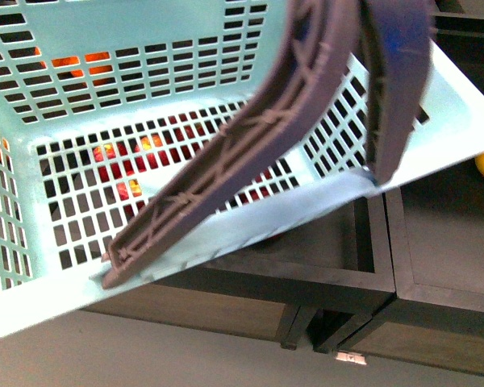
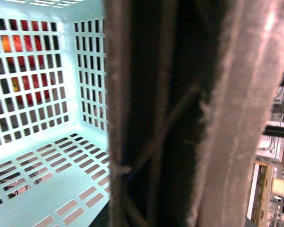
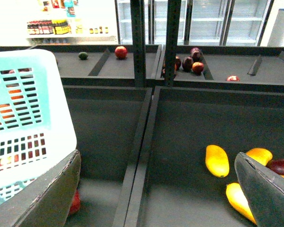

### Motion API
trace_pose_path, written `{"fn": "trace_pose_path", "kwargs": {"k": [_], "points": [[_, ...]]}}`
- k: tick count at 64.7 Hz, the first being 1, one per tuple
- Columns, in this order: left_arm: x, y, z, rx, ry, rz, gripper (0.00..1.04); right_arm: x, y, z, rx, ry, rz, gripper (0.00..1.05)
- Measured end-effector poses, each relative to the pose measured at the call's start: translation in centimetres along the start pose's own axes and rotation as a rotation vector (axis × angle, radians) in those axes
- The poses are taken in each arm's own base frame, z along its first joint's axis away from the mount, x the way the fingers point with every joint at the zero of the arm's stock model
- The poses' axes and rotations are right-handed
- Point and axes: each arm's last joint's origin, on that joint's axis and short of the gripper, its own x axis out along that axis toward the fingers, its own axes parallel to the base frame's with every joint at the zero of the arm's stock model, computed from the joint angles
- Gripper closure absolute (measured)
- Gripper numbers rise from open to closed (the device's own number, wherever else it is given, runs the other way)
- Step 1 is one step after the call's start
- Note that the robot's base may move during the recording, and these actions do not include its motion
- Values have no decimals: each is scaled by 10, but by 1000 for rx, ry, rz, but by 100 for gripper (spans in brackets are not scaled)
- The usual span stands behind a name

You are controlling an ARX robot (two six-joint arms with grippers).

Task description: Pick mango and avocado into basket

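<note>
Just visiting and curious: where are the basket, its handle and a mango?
basket (image 1: pixel 466 117), front view, on its pale turquoise rim.
handle (image 1: pixel 258 145), front view, on its brown ribbed middle.
mango (image 3: pixel 217 161), right wrist view, on the yellow fruit's middle.

Dark divided shelf (image 3: pixel 180 137): a mango (image 3: pixel 217 161) and two yellow fruits (image 3: pixel 259 155) in the near bin; avocado (image 3: pixel 83 56) and apple (image 3: pixel 120 52) farther back.

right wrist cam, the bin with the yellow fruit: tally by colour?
yellow mangoes: 3 (one partly hidden)
dark red fruit: 1
Total: 4 in view; more may be hidden at the picture's edge.
</note>
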Motion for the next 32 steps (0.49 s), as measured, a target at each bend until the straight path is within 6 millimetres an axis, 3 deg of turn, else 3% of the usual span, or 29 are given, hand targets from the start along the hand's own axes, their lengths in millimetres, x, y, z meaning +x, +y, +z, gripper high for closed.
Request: {"fn": "trace_pose_path", "kwargs": {"k": [10,29,32], "points": [[4,-8,-10,21,23,-22,91,0,0,0,0,0,0,9],[4,-8,-9,22,16,-22,91,0,0,0,0,0,0,9],[4,-8,-9,22,17,-23,91,0,0,-1,40,81,-40,9]]}}
